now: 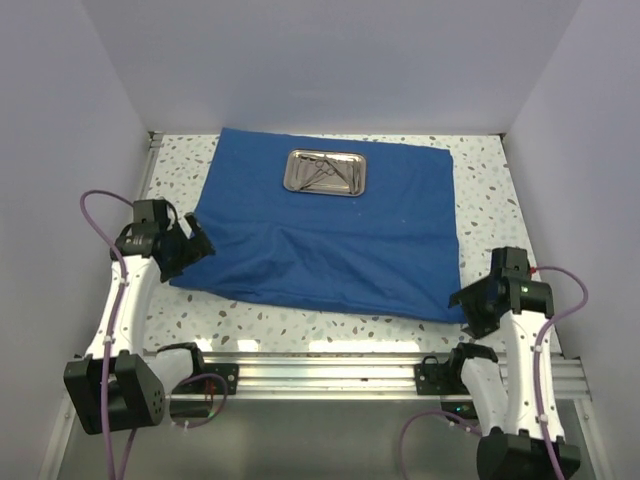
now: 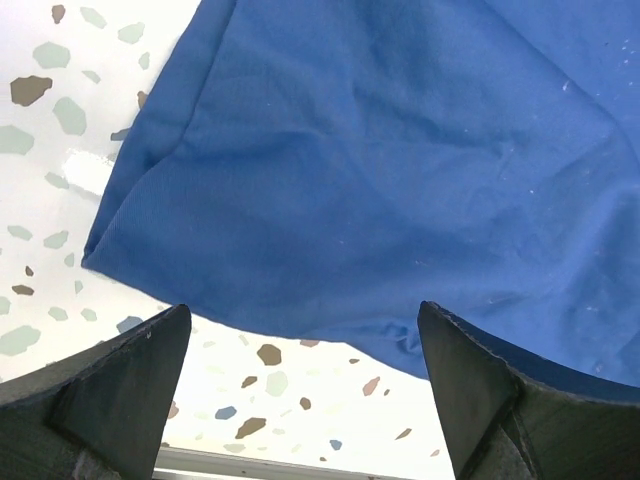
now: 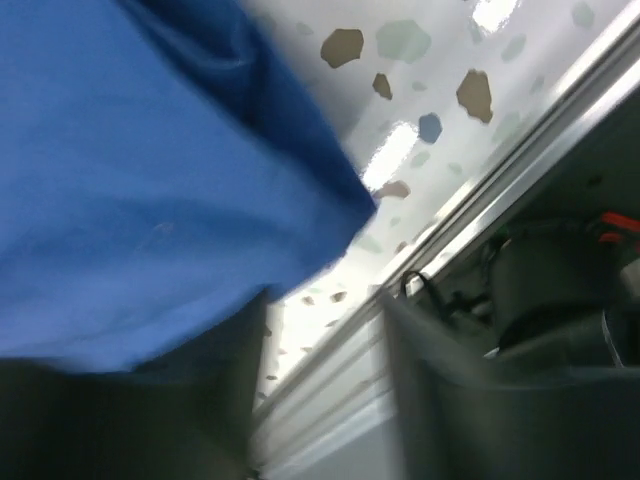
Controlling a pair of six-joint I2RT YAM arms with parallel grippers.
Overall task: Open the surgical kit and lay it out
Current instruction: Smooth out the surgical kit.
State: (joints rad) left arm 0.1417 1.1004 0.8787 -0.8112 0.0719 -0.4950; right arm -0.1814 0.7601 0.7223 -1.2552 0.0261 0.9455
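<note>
The royal-blue cloth (image 1: 330, 235) of the surgical kit lies spread over the speckled table. On its far part sits the small steel tray (image 1: 290, 172) with several thin instruments (image 1: 322, 172) inside. My left gripper (image 1: 200, 245) hovers at the cloth's near-left corner. In the left wrist view it (image 2: 305, 400) is open, with bare table between the fingers and the cloth (image 2: 380, 180) just ahead. My right gripper (image 1: 462, 300) is at the near-right corner. The blurred right wrist view shows its jaws (image 3: 325, 390) apart, nothing between them, and the cloth corner (image 3: 150, 180) beside one finger.
An aluminium rail (image 1: 320, 372) runs along the table's near edge between the arm bases, also close behind the right gripper as the rail (image 3: 480, 190). White walls enclose the table on three sides. Purple cables loop off both arms.
</note>
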